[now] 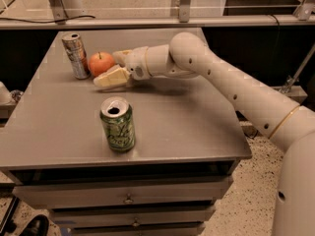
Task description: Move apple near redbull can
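The apple (100, 63), red-orange with a short dark stem, sits on the grey table (187, 127) at the back left. It is just right of the redbull can (76, 55), a slim silver can standing upright, and very close to it. My gripper (106, 69) reaches in from the right. Its pale fingers (111, 77) are spread, one in front of the apple and one behind it. The apple rests on the table between the fingertips.
A wider green can (117, 124) with an open top stands upright near the table's front, left of centre. The table's front edge has drawers below it. A rail and a glass panel (147, 4) run behind the table.
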Controlling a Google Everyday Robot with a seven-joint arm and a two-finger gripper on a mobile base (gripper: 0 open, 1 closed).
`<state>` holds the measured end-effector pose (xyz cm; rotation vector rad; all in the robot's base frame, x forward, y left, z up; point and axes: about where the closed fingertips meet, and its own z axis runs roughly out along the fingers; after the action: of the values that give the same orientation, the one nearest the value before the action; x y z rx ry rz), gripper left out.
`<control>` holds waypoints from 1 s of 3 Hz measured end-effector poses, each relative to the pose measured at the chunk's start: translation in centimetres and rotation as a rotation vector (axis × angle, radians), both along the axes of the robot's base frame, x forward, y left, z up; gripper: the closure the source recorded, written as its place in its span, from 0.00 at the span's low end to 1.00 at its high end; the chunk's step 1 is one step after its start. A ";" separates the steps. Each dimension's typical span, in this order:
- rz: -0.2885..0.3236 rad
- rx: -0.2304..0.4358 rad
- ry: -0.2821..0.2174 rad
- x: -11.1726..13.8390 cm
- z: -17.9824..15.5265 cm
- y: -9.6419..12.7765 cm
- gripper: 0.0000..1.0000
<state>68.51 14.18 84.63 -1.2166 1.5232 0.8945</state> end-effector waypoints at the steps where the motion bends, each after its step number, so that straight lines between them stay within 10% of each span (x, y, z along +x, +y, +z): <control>1: -0.004 -0.002 -0.003 0.1 0.1 -0.2 0.00; 2: -0.075 -0.020 -0.045 2.0 1.2 -3.3 0.00; 3: -0.210 -0.083 -0.135 5.0 4.7 -11.0 0.00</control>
<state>73.52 3.16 89.34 -1.1272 1.5582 0.6045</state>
